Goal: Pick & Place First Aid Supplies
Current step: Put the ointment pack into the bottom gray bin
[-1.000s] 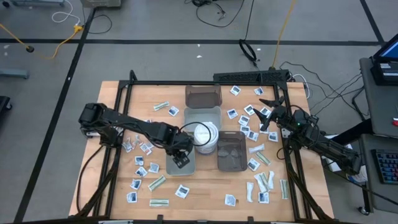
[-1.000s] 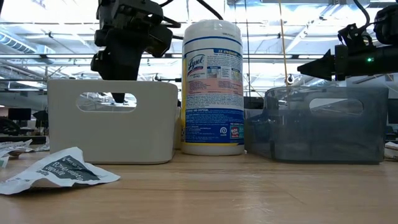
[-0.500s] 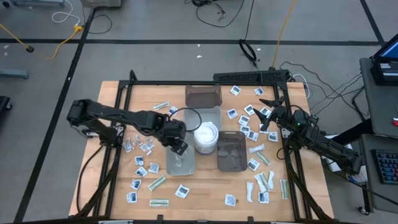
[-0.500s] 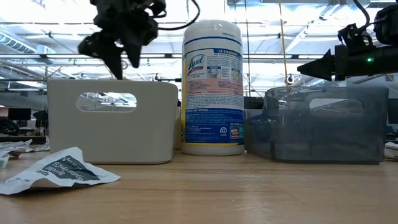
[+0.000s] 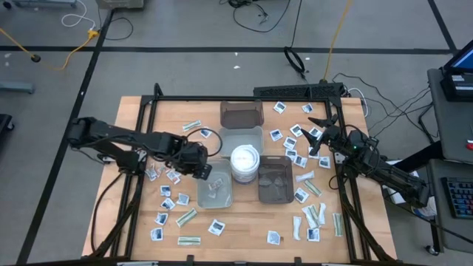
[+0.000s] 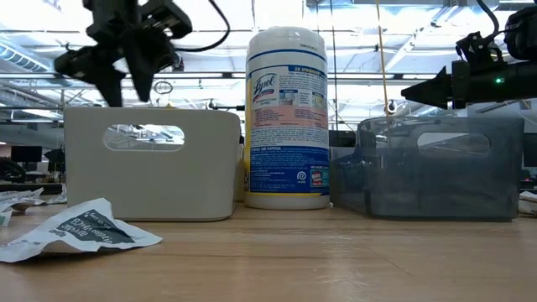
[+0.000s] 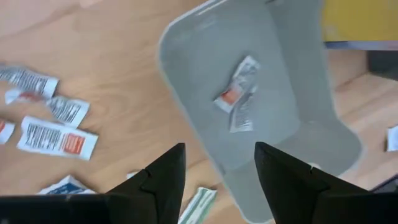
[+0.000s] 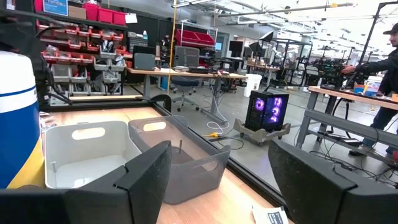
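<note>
High view first: we judge the sorting barely begun. In the pale grey rectangular plastic tray we see only two or three crumpled first aid packets, while the small flat first aid packets, square white ones with dark print and narrow pale green strips, still lie scattered over the wooden desk on both sides. We count roughly fifteen loose packets left of the trays and about twenty on the right, so nearly everything is left to do.

We count four trays: two pale grey ones in line and two dark translucent trays, with one round white wipes tub between them.

Our left tool hangs just beside the near grey tray's edge, fingers spread wide and empty. Our right tool waits above the right-hand scatter, also wide and empty.
</note>
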Robot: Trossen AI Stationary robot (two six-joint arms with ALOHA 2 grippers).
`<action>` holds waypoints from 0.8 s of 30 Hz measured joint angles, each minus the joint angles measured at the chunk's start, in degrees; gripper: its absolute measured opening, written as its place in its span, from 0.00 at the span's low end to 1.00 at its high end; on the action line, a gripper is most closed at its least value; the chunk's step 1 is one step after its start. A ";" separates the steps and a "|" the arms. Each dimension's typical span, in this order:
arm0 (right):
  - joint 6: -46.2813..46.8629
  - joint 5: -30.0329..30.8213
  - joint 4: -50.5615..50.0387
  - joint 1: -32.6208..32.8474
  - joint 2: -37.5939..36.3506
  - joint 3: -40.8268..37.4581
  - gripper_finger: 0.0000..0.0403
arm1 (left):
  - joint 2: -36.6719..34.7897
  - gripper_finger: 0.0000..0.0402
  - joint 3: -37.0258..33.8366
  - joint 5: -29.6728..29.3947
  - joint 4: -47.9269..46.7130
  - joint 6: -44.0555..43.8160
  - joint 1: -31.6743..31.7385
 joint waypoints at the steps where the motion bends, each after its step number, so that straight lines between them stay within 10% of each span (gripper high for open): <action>1: 0.01 0.00 0.00 0.01 -0.01 -0.01 0.65 | -0.95 0.50 -1.10 0.02 0.00 -1.22 -0.29; 24: 0.01 0.00 0.00 0.01 0.01 0.01 0.65 | -19.79 0.40 -21.78 0.51 -0.38 -20.25 -2.20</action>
